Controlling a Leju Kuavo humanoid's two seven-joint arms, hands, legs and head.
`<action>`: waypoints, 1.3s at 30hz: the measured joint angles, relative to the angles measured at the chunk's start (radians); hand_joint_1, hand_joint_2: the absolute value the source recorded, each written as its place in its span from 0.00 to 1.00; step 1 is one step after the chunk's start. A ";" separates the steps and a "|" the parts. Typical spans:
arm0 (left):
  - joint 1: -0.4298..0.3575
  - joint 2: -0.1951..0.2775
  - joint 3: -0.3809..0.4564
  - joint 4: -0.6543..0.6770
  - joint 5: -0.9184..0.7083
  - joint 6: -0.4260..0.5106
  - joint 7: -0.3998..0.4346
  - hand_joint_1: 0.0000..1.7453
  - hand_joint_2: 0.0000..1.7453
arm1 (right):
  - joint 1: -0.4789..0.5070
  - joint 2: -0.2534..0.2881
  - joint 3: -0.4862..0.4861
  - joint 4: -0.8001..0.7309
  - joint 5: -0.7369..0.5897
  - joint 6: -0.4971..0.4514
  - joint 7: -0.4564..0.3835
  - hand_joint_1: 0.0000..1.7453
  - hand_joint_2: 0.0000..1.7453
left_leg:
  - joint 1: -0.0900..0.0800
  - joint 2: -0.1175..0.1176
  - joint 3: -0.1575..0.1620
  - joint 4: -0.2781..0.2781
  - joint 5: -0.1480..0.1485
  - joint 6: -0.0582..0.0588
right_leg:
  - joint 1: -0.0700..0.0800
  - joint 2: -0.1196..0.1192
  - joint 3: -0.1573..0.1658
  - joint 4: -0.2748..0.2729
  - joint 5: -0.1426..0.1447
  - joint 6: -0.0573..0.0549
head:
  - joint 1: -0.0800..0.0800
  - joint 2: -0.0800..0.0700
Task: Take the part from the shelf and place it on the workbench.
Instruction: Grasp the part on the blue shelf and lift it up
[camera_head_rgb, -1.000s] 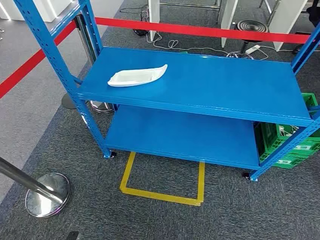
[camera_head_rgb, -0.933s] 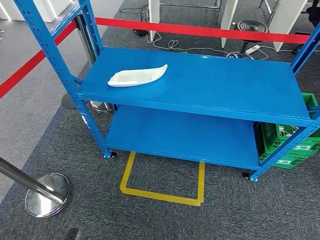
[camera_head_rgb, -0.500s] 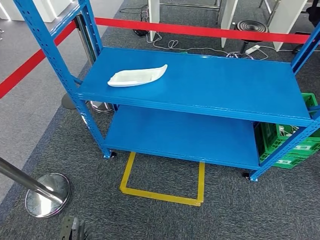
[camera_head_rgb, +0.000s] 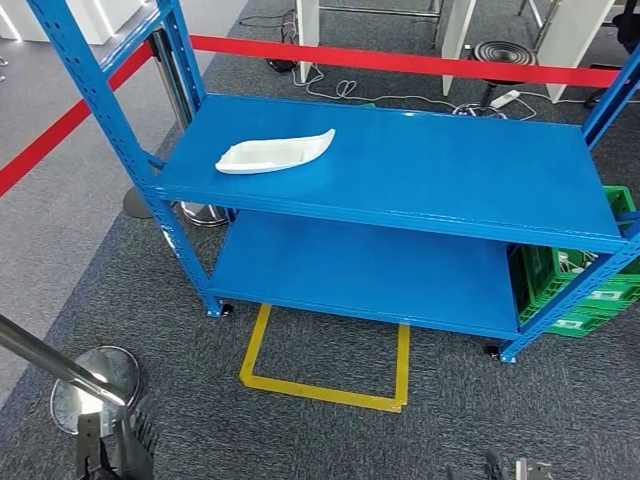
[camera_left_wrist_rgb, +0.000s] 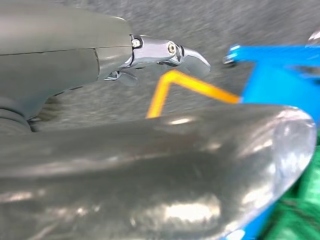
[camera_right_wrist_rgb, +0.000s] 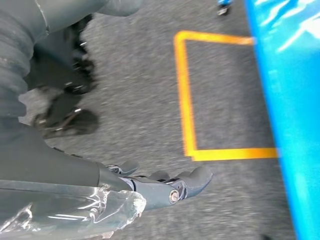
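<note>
The part (camera_head_rgb: 275, 152) is a white, boat-shaped shallow piece lying on the left half of the blue shelf's upper board (camera_head_rgb: 453, 170). My left hand (camera_head_rgb: 113, 450) rises at the lower left corner of the head view, far below and in front of the part, fingers spread and holding nothing. In the left wrist view its fingers (camera_left_wrist_rgb: 170, 50) reach out straight over the carpet. My right hand (camera_head_rgb: 502, 468) just peeks in at the bottom edge. Its fingers (camera_right_wrist_rgb: 185, 182) are stretched out with nothing in them.
A chrome stanchion pole (camera_head_rgb: 45, 360) and its round base (camera_head_rgb: 94, 385) stand right beside my left hand. Red barrier tape (camera_head_rgb: 392, 62) runs behind the shelf. A yellow floor marking (camera_head_rgb: 324, 390) lies in front of it. Green crates (camera_head_rgb: 581, 290) sit at the shelf's right end.
My left hand has come up into the lower left of the head view, and my right hand has begun to show at the bottom edge. The part and shelf are unmoved.
</note>
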 joint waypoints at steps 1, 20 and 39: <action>0.003 -0.007 0.012 -0.028 -0.005 -0.003 -0.010 0.00 0.00 | 0.005 -0.001 0.002 -0.022 -0.010 -0.001 -0.006 0.00 1.00 | 0.000 0.000 0.000 0.000 0.000 0.000 | -0.001 0.000 0.000 0.000 0.000 0.000 | 0.000 0.000; 0.072 -0.095 0.105 -0.575 -0.167 0.022 -0.246 0.00 0.00 | 0.080 -0.014 0.025 -0.323 -0.159 0.040 -0.108 0.00 0.00 | 0.002 -0.001 0.074 -0.021 -0.059 0.041 | -0.007 -0.007 -0.182 0.260 -0.048 0.034 | 0.010 0.000; 0.116 -0.099 0.075 -0.747 -0.186 0.108 -0.293 0.00 0.00 | 0.120 -0.001 -0.022 -0.381 -0.123 0.089 -0.111 0.00 0.00 | 0.013 0.035 -0.176 0.030 0.086 -0.024 | -0.019 -0.002 0.233 -0.110 -0.125 -0.002 | -0.011 0.000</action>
